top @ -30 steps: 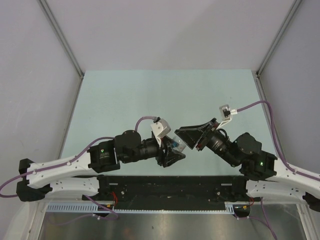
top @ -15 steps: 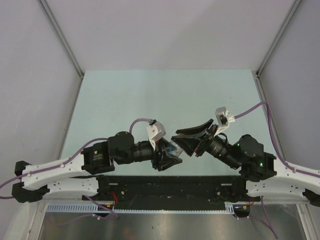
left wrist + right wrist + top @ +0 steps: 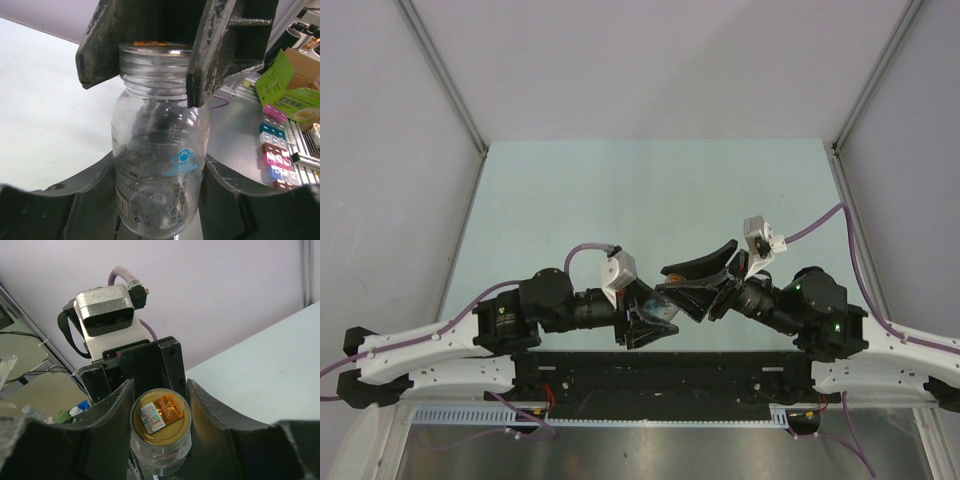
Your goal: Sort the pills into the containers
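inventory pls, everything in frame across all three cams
bottle: one, clear with blue print, gripped at both ends
cap: one, tan-gold with a sticker, on the bottle
compartment boxes: several, pink, teal, dark red, blue, on the metal ledge past the table edge
carton: one, green, flap open, next to those boxes
table: one, pale green, grey panels around it
arms: two, black and white, bases at the near edge
cables: purple, one along each arm
left end effector: black, shut on the bottle's body
right end effector: black, shut on the cap
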